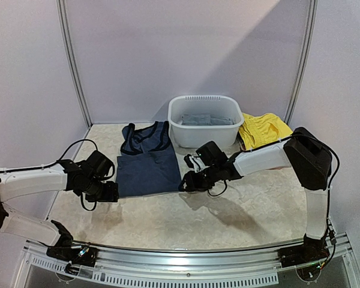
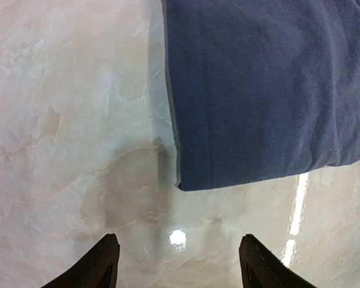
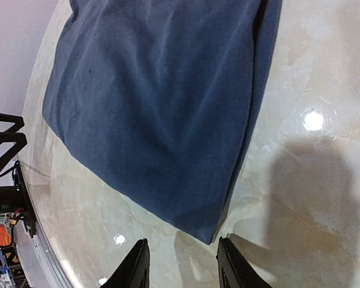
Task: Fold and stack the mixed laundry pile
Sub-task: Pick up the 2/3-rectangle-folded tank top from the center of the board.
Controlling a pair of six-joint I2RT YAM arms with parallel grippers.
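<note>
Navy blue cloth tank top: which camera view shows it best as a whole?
The top external view. Only there does the navy blue cloth tank top show straps and body together. The left wrist view shows just one lower corner; the right wrist view shows the other lower corner and more cloth.

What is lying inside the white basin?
Inside the white basin a grey garment lies flat. Anything beneath it is covered, and the near wall hides the bottom.
</note>
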